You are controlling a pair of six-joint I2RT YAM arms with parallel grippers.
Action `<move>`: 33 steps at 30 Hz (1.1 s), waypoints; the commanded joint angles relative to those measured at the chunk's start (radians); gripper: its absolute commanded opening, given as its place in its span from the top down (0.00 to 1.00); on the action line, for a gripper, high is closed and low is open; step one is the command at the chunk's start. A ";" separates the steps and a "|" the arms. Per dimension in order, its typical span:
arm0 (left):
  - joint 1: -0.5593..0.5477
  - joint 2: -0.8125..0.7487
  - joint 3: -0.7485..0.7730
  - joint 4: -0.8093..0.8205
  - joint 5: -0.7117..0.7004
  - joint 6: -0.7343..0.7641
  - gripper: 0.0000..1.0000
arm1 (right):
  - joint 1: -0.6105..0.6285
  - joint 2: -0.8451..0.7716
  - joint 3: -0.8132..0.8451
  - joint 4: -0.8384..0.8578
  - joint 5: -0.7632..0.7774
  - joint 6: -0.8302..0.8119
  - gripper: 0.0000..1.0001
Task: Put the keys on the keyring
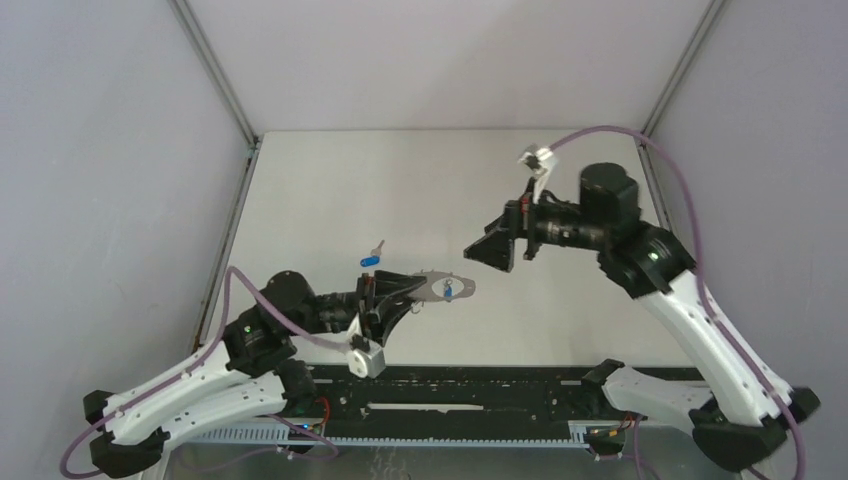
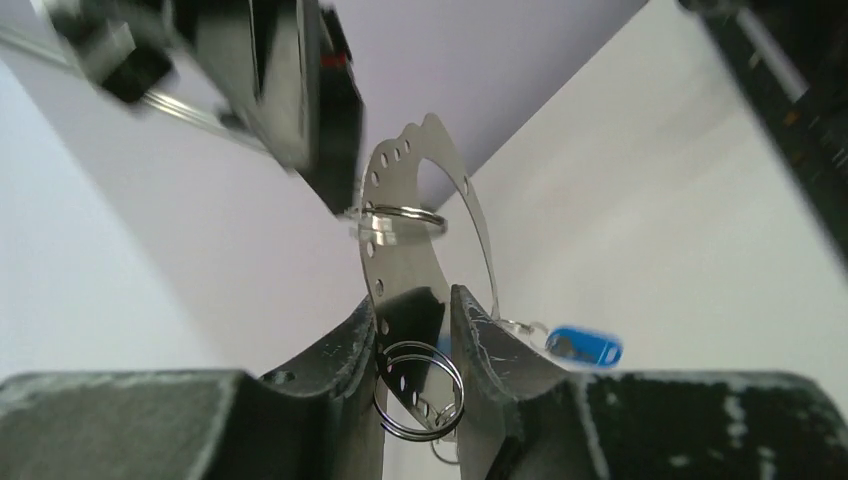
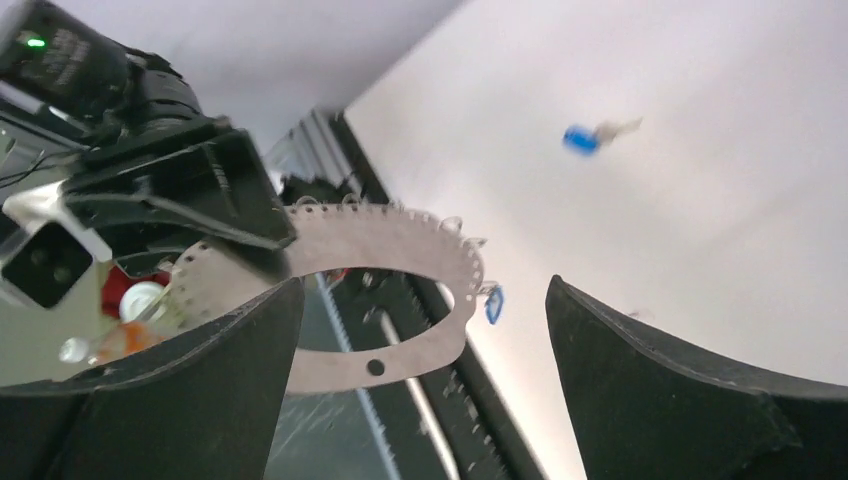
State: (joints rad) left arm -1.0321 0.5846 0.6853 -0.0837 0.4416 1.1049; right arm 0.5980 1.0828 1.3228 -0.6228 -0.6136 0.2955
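The keyring (image 1: 432,287) is a flat grey metal hoop with small wire loops on its rim. My left gripper (image 1: 395,292) is shut on its near edge and holds it above the table; the left wrist view shows the fingers (image 2: 355,345) clamped on the hoop (image 2: 400,260). One blue-tagged key (image 1: 448,291) hangs from a rim loop, also seen in the left wrist view (image 2: 583,346) and the right wrist view (image 3: 494,303). A second, darker blue key (image 1: 370,259) lies loose on the table. My right gripper (image 1: 487,251) is open and empty, just right of the hoop (image 3: 400,240).
The white table (image 1: 330,190) is walled by grey panels on the left, back and right. A black rail with slots (image 1: 480,385) runs along the near edge between the arm bases. The loose key also shows far off in the right wrist view (image 3: 580,138).
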 commanded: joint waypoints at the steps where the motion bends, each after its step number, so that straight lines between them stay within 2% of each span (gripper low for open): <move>1: 0.000 0.033 0.101 -0.074 -0.018 -0.464 1.00 | -0.002 -0.160 -0.025 0.182 0.118 -0.091 0.00; 6: 0.003 0.040 0.122 -0.077 -0.009 -0.694 1.00 | 0.027 -0.212 -0.044 0.222 -0.101 -0.213 0.01; 12: 0.018 0.076 0.162 -0.061 0.086 -0.840 1.00 | 0.179 -0.190 -0.032 0.169 -0.177 -0.344 0.06; 16: 0.035 0.082 0.177 -0.052 0.115 -0.888 1.00 | 0.298 -0.142 -0.028 0.079 -0.124 -0.418 0.07; 22: 0.057 0.087 0.192 -0.040 0.169 -0.915 1.00 | 0.351 -0.102 -0.079 0.125 -0.073 -0.408 0.15; 30: 0.067 0.086 0.196 -0.034 0.176 -0.917 1.00 | 0.427 -0.040 -0.086 0.157 0.037 -0.378 0.46; 33: 0.069 0.082 0.197 -0.024 0.173 -0.923 1.00 | 0.448 -0.029 -0.086 0.164 0.086 -0.369 0.65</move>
State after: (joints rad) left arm -0.9714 0.6743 0.8215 -0.1726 0.5938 0.2092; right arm 1.0183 1.0435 1.2308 -0.5045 -0.6132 -0.0856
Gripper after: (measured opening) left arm 0.306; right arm 0.442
